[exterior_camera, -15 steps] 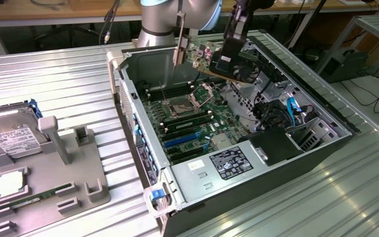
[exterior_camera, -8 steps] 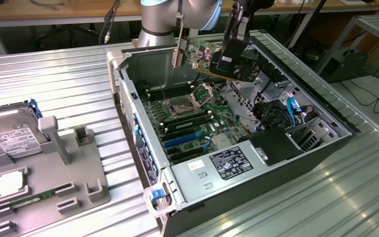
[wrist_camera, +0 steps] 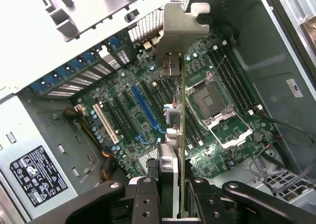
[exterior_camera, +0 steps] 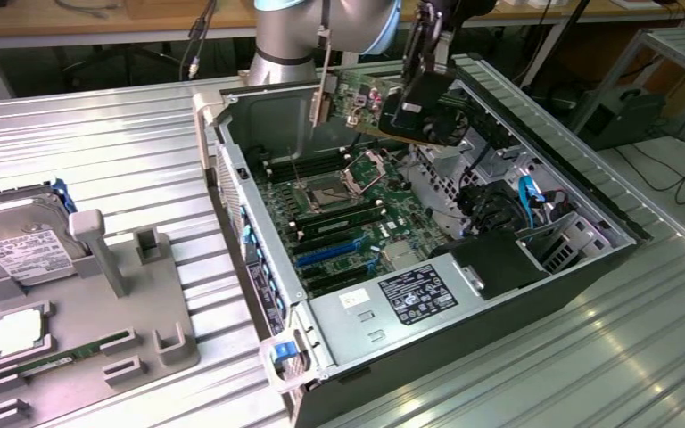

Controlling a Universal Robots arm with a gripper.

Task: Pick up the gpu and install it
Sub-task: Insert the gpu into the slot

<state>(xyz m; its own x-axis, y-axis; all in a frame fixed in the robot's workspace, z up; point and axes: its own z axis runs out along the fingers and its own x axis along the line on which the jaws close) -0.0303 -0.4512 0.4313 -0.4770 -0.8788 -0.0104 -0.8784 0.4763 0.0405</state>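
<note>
The pincer [wrist_camera: 170, 187] pinches the gpu [wrist_camera: 176, 36] edge-on, with the silver bracket at the card's far end. The card hangs in the air above the motherboard [wrist_camera: 232, 110] inside the open computer case [exterior_camera: 233, 178]. The black label [exterior_camera: 420, 294] on the power supply carries white print too small to read. So does the white label on the hard drive [exterior_camera: 21, 250], which stands in the grey holder [exterior_camera: 140, 312] on the desk [exterior_camera: 104, 143].

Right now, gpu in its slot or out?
Out: the gripper holds the gpu above the open case, clear of the motherboard's blue slot.

Exterior high, angled down, wrist close, seemingly overhead, sharing motherboard [exterior_camera: 360, 214]
</note>
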